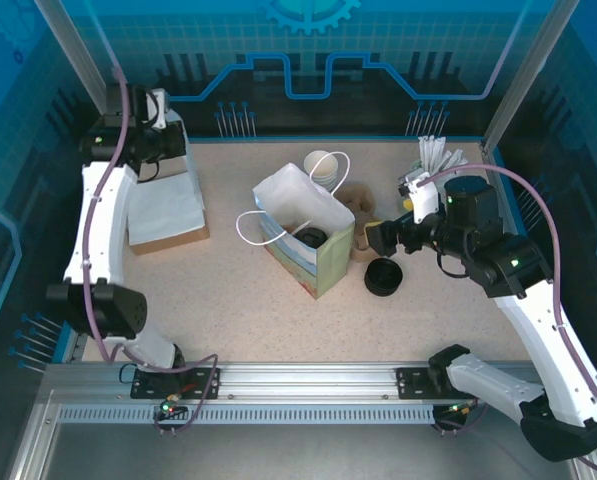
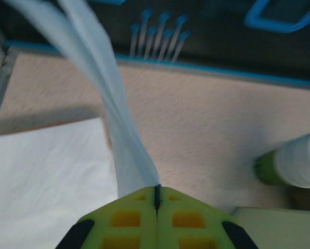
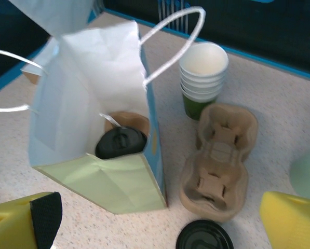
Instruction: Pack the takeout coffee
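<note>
The left gripper has its yellow fingers pressed together, pinching the edge of a thin white napkin that stretches up and away from them above the napkin stack at the left side of the table. The right gripper has its fingers spread wide apart, holding nothing and touching nothing, high above the table to the right of the paper bag. The bag stands upright and open in the middle of the table, with a lidded coffee cup down inside it. To the bag's right lie a cardboard cup carrier, a pile of paper cups and a loose black lid.
</note>
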Controlling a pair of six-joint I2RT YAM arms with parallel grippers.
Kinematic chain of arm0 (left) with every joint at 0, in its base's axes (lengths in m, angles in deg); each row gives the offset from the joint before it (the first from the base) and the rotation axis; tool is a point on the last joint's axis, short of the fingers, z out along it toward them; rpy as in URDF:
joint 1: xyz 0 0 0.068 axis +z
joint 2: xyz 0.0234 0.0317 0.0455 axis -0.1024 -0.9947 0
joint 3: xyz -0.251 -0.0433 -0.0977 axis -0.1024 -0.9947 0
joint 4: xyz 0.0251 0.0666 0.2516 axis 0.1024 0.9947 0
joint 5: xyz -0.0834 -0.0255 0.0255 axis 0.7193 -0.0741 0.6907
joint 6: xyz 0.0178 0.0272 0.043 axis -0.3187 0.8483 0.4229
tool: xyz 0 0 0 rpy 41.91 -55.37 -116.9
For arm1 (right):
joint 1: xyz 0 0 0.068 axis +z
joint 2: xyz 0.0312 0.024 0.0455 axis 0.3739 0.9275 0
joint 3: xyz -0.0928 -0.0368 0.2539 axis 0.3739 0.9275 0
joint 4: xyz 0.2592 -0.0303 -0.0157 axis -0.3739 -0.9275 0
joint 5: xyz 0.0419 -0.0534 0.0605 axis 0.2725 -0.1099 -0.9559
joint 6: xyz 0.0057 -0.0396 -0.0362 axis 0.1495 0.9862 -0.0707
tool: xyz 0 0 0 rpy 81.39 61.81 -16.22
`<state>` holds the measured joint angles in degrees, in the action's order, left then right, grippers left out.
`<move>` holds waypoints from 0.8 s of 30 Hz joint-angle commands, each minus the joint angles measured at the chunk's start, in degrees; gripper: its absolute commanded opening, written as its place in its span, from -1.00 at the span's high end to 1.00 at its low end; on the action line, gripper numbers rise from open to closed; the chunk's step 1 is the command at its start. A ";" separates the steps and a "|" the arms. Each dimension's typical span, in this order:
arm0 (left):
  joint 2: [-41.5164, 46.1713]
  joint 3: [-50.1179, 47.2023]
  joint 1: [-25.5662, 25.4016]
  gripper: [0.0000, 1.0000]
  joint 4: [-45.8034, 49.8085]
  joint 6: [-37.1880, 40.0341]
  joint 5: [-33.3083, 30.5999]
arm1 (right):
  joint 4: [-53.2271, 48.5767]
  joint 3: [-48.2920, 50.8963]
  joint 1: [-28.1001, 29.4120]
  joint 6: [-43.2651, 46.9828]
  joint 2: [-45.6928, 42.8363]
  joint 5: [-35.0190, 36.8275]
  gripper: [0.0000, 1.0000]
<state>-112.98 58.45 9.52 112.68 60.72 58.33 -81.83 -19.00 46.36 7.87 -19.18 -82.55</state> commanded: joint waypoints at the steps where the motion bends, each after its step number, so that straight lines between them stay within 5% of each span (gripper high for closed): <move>1: 4.56 -0.59 0.49 1.00 -5.24 0.67 14.33 | 6.10 -0.46 -0.67 3.41 0.04 -7.90 -1.00; 11: 9.92 7.29 -1.76 0.98 -10.16 -2.62 41.34 | 7.88 -14.75 3.20 24.80 7.78 -17.99 -1.00; 19: 9.78 13.47 -8.67 0.97 -7.96 1.16 55.52 | 8.33 -27.82 5.96 30.61 16.81 -23.06 -1.00; 24: 10.36 13.52 -11.49 0.96 -7.94 2.77 59.01 | 7.08 -34.32 6.33 29.19 21.78 -28.22 -1.00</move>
<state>-103.38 70.65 -0.32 104.75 61.16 111.49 -74.60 -50.37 51.74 36.48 0.99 -105.92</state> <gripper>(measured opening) 0.051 0.997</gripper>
